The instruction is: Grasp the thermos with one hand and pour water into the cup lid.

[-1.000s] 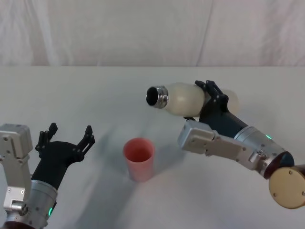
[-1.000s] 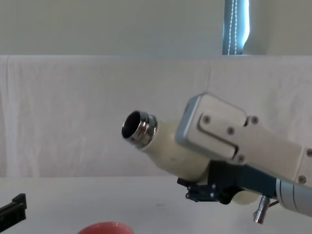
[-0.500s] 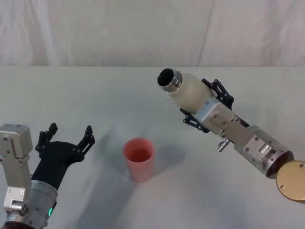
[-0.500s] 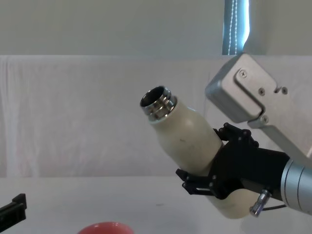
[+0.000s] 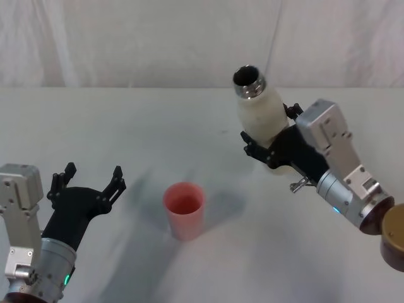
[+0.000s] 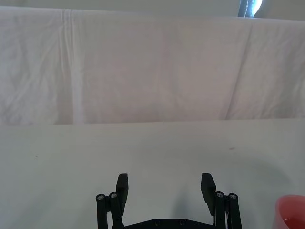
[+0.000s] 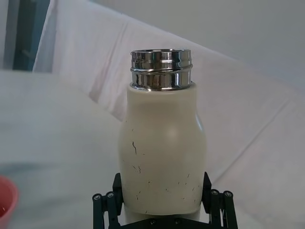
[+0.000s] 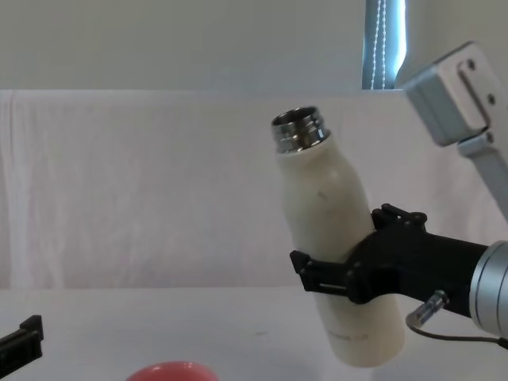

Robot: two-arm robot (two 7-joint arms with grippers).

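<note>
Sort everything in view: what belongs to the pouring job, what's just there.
Job:
thermos, held off the table in the right claw
cup lid, upright on the table

Just there:
left claw, open, idle
white tablecloth

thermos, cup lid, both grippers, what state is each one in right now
thermos: uncapped, held clear of the table, near upright, mouth tipped slightly toward the robot's left.
cup lid: upright on the table, open side up, standing free of both grippers.
right gripper: shut on the thermos's lower body.
left gripper: open, holding nothing, low on the robot's left, apart from the cup lid.
</note>
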